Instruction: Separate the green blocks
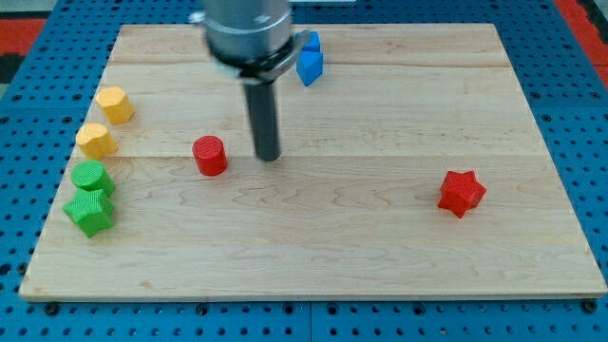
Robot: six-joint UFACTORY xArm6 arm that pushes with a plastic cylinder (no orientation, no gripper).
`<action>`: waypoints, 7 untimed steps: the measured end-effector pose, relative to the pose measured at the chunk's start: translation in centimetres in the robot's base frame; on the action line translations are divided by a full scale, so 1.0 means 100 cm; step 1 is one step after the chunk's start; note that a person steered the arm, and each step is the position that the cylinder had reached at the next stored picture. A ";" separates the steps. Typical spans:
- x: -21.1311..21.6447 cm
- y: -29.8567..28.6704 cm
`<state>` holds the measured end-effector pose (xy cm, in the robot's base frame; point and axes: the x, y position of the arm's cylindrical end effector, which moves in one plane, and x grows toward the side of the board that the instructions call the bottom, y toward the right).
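Observation:
Two green blocks sit touching at the view's left edge of the wooden board: a green cylinder (91, 177) above a green star-shaped block (90, 211). My tip (269, 156) rests on the board near the middle, well to the right of the green blocks. A red cylinder (209, 155) lies just left of my tip, between it and the green pair, with a small gap to the tip.
A yellow hexagonal block and a yellow heart-shaped block sit above the green pair along the left edge. Blue blocks (310, 61) lie near the top, partly hidden behind the arm. A red star (462, 193) sits at the right. The board (380, 256) lies on a blue pegboard.

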<state>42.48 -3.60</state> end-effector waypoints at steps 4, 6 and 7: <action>0.005 -0.038; 0.046 -0.091; 0.109 -0.103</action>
<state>53.43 -13.92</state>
